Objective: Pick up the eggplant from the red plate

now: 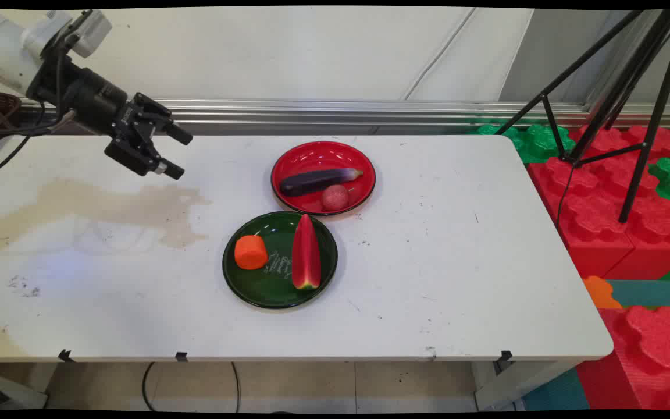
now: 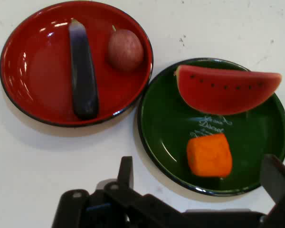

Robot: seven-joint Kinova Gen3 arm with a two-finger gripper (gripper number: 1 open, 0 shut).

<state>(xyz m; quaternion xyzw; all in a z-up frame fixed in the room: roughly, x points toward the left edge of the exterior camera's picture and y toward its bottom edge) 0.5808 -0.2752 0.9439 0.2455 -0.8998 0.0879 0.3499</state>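
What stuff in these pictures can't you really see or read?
- White writing on the green plate: too small to read in either view; the watermelon slice covers its top in the hand view.
- End effector: its fingers are cut off by the hand view's bottom edge.
- Round reddish fruit beside the eggplant on the red plate: too small in the main view to name.
- Orange block: underside hidden.

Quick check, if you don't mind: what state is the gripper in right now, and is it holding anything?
Gripper: open, holding nothing, raised above the table left of the red plate.
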